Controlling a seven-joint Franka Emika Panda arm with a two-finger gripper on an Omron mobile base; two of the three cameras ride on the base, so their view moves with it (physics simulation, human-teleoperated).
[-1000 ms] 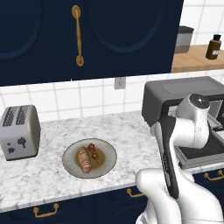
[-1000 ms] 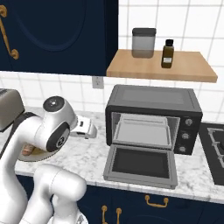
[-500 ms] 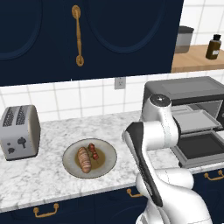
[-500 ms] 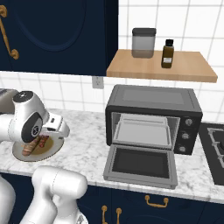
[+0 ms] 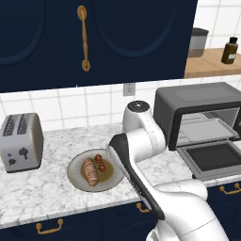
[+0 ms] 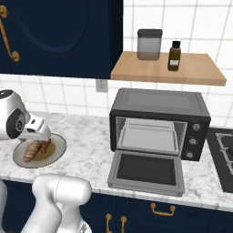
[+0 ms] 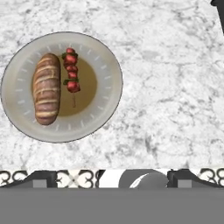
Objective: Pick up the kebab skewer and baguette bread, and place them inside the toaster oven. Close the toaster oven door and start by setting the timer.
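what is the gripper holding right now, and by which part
Nothing is held. The gripper is open above the counter, and the kebab skewer and baguette bread both lie on the plate.

I see a white marbled counter (image 5: 56, 188) carrying everything. Taking the grey plate (image 5: 75, 176) as my landmark: the silver toaster (image 5: 21, 141) stands on the counter well to its left, and the toaster oven (image 5: 197, 113) sits on the counter to its right, its door (image 5: 214, 157) dropped open over the marble.
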